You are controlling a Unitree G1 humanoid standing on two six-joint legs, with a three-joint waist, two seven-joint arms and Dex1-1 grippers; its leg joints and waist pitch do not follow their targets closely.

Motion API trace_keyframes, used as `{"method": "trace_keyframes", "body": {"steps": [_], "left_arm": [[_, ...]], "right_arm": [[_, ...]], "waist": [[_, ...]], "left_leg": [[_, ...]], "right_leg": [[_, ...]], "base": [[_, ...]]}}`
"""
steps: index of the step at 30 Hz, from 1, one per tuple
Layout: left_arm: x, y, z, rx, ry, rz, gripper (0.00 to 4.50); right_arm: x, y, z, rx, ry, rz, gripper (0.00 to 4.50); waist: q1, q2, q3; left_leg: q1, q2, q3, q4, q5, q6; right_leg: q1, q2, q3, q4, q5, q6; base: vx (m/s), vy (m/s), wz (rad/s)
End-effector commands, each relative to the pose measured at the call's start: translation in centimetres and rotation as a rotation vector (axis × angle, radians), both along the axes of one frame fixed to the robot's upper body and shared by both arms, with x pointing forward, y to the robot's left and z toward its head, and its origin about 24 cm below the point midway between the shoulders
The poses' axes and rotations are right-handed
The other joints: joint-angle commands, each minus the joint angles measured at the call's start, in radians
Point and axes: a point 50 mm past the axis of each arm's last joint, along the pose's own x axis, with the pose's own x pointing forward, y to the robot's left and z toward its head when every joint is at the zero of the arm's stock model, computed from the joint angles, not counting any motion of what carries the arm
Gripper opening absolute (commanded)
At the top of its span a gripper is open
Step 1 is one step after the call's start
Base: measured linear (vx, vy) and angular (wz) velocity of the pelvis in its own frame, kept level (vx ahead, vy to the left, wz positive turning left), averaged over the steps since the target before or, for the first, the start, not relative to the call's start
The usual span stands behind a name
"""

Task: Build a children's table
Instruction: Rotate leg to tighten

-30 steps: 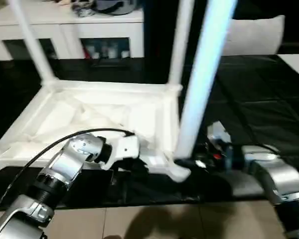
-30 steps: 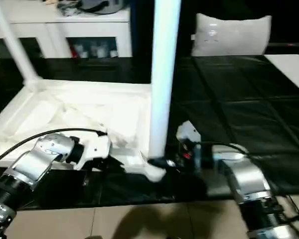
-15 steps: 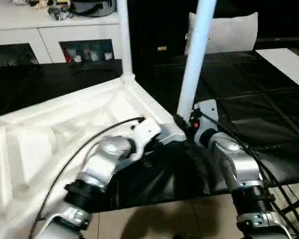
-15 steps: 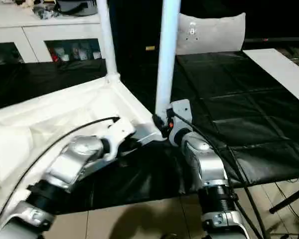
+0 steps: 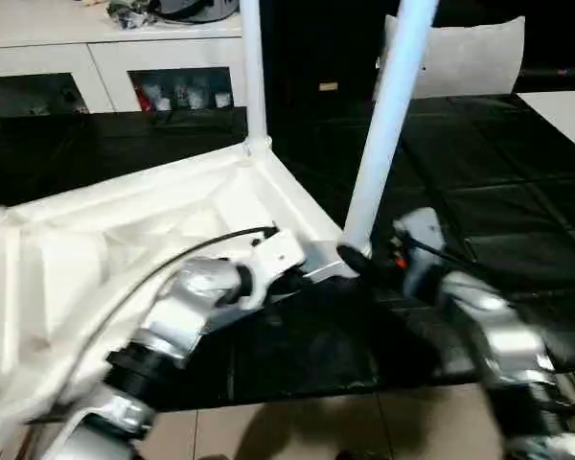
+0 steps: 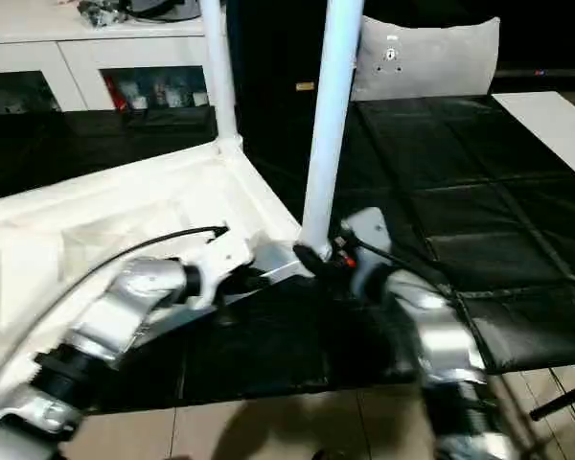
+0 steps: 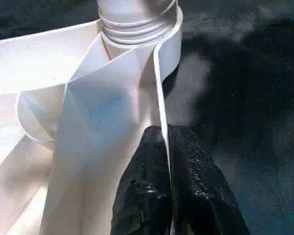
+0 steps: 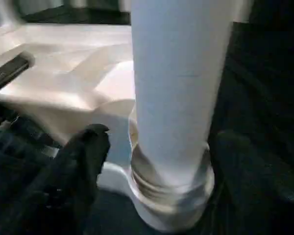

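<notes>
The children's table lies upside down, its white top (image 5: 105, 249) showing the ribbed underside. One leg (image 5: 253, 77) stands upright in the far corner socket. A second leg (image 5: 388, 125) stands in the near right corner socket (image 7: 137, 29). My left gripper (image 7: 164, 132) is shut on the top's thin rim just beside that socket. My right gripper (image 8: 161, 137) is open at the base of the near leg (image 8: 179, 88), with one black finger (image 8: 83, 161) on each side and a gap to the leg.
The black-covered work surface (image 5: 517, 172) stretches to the right and behind. A white cabinet with glass doors (image 5: 125, 67) stands at the back left, a pale cushion-like thing (image 5: 460, 57) at the back right. Tiled floor (image 5: 297, 431) lies below the near edge.
My right gripper's fingers have spread apart from the base of the near leg. The left gripper keeps its hold on the rim. The camera has shifted.
</notes>
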Motion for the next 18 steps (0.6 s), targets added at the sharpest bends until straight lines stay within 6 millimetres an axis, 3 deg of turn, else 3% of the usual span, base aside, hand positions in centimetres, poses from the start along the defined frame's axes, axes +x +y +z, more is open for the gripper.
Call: {"method": "trace_keyframes", "body": {"steps": [1, 7, 9, 12, 14, 15, 18], "left_arm": [[0.1, 0.1, 0.8, 0.020, -0.028, -0.103, 0.00], [-0.6, 1.4, 1.3, 0.036, -0.011, -0.296, 0.00], [-0.6, 1.6, 1.4, 0.047, -0.013, -0.334, 0.00], [-1.0, 1.7, 1.4, 0.068, -0.012, -0.432, 0.00], [-1.1, 1.7, 1.4, 0.074, -0.007, -0.448, 0.00], [-1.2, 1.6, 1.4, 0.078, -0.004, -0.478, 0.00], [-1.4, 1.3, 1.6, 0.074, -0.006, -0.516, 0.00]], "right_arm": [[-0.7, -0.3, 0.6, -0.044, -0.035, 0.120, 4.09], [-1.7, -1.7, 1.6, -0.052, 0.013, 0.332, 4.09], [-1.8, -1.7, 1.8, -0.040, 0.036, 0.390, 3.73], [-1.9, -1.4, 2.0, -0.026, 0.057, 0.477, 3.62], [-1.9, -1.3, 2.0, -0.023, 0.064, 0.493, 3.30], [-2.0, -1.1, 1.9, -0.022, 0.079, 0.528, 3.24], [-2.2, -0.4, 1.5, -0.025, 0.129, 0.601, 2.92]], "waist": [[0.004, -0.001, -0.061], [0.020, -0.002, -0.064], [0.026, -0.005, -0.065], [0.033, -0.003, -0.066], [0.039, -0.004, -0.067], [0.042, -0.015, -0.067], [0.047, -0.009, -0.067]], "left_leg": [[-0.016, 0.007, 0.016, -0.064, -0.133, 0.097], [-0.013, 0.010, 0.016, -0.064, -0.144, 0.100], [-0.013, 0.015, 0.016, -0.063, -0.135, 0.103], [-0.013, 0.016, 0.016, -0.062, -0.126, 0.107], [-0.013, 0.017, 0.017, -0.061, -0.121, 0.099], [-0.012, 0.017, 0.019, -0.061, -0.114, 0.096], [-0.014, 0.018, 0.018, -0.061, -0.106, 0.093]], "right_leg": [[0.078, -0.044, 0.047, -0.068, -0.285, -0.149], [0.075, -0.046, 0.048, -0.064, -0.284, -0.167], [0.076, -0.045, 0.049, -0.059, -0.256, -0.182], [0.075, -0.046, 0.048, -0.056, -0.246, -0.187], [0.075, -0.048, 0.050, -0.055, -0.252, -0.186], [0.074, -0.048, 0.050, -0.054, -0.249, -0.187], [0.075, -0.049, 0.051, -0.050, -0.242, -0.191]], "base": [[0.000, 0.000, 0.00], [0.000, 0.000, 0.00], [0.000, 0.000, 0.00], [0.000, 0.000, 0.00], [0.000, 0.000, 0.00], [0.000, 0.000, 0.00], [0.000, 0.000, 0.00]]}}
